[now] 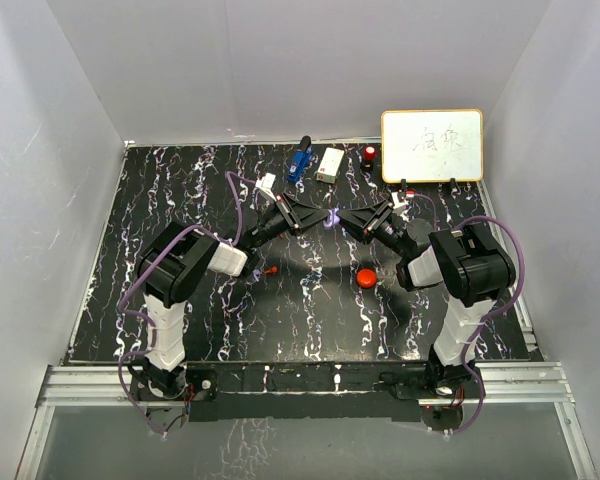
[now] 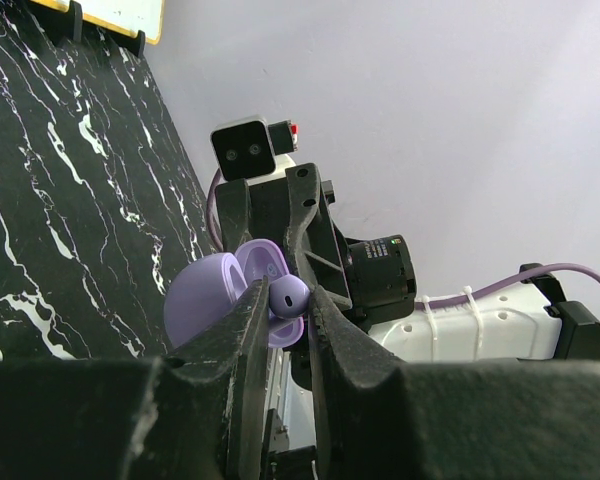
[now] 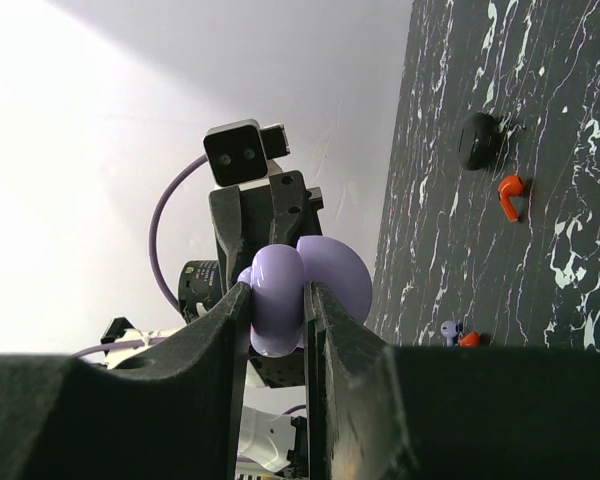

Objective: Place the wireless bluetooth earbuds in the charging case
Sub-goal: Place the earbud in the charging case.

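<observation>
Above a black, white-veined worktop [image 1: 220, 320], the left arm [image 1: 195, 262] and right arm [image 1: 470, 265] reach inward from the near edge. They meet tip to tip over the middle, with a purple charging case [image 1: 332, 219] held between them. Nearer the bases, a red puck-shaped case [image 1: 366, 277] lies on the worktop. A red earbud [image 1: 271, 269] lies apart to its left, close to the left arm. Along the far edge stand a whiteboard [image 1: 432, 145], a blue gadget [image 1: 299, 160] and a small white box [image 1: 330, 165].

From the left wrist, the left jaws are closed on a purple earbud [image 2: 288, 295], pinched between two black fingers [image 2: 245, 330]. The earbud sits right at the opened charging case, whose domed shell bulges to the left of the fingers while its lid stands behind. Whether the earbud touches its socket cannot be told. The right arm's wrist camera [image 2: 243, 150] faces back from beyond the case.

From the right wrist, the right jaws are clamped on the charging case. One rounded half is squeezed between the fingers and the other half swells out to the right. The left arm's wrist camera [image 3: 235, 153] looks on from just above it. Down on the worktop lie a black round object [image 3: 477, 140] and an orange-red earbud [image 3: 510, 195] just beside it. Near the lower edge of the view, a second purple earbud [image 3: 449, 330] lies right next to another red one [image 3: 469, 340].
</observation>
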Robot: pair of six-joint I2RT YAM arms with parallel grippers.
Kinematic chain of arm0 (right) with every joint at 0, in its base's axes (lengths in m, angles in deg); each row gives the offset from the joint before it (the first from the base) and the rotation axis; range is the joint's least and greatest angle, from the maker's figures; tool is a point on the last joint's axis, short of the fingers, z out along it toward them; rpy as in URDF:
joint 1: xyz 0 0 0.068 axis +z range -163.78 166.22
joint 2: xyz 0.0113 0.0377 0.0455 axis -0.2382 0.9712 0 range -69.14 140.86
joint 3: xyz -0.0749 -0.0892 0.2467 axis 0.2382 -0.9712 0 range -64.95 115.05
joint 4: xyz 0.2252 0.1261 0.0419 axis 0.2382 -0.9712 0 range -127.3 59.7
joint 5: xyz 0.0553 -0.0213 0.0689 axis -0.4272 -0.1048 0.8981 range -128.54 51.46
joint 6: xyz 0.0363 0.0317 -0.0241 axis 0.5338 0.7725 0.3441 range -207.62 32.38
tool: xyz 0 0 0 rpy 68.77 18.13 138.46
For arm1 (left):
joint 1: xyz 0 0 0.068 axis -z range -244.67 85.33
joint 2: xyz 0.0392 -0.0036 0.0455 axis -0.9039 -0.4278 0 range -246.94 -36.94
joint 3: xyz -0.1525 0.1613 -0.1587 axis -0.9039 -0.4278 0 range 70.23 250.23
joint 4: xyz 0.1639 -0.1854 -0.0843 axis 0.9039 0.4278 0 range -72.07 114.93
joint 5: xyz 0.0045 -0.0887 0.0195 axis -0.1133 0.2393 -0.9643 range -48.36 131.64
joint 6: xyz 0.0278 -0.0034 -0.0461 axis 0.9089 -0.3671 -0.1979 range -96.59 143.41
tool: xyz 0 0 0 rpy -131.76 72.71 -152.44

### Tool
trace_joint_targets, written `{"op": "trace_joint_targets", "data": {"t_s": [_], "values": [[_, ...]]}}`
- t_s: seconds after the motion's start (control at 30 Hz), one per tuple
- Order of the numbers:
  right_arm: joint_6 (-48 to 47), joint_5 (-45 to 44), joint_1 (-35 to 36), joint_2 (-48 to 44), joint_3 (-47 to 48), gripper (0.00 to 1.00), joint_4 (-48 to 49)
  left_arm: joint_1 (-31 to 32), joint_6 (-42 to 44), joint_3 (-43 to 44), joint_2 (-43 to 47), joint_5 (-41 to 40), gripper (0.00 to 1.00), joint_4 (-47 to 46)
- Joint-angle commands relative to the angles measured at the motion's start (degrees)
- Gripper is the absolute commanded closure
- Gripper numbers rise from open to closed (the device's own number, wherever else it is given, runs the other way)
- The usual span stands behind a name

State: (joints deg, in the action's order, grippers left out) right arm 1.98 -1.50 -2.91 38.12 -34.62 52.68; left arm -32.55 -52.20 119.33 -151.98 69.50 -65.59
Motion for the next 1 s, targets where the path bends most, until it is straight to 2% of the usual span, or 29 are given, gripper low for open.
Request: {"op": "trace_joint_targets", "data": {"t_s": [0.0, 0.97], "values": [[1.1, -0.1, 0.2, 0.2, 1.8, 1.0, 11.4, 0.3, 1.2, 0.7, 2.2, -0.2, 1.0, -17.1], [1.7, -0.1, 0.2, 0.7, 1.7, 1.0, 12.5, -0.2, 2.2, -0.2, 3.2, -0.3, 1.0, -16.8]]}}
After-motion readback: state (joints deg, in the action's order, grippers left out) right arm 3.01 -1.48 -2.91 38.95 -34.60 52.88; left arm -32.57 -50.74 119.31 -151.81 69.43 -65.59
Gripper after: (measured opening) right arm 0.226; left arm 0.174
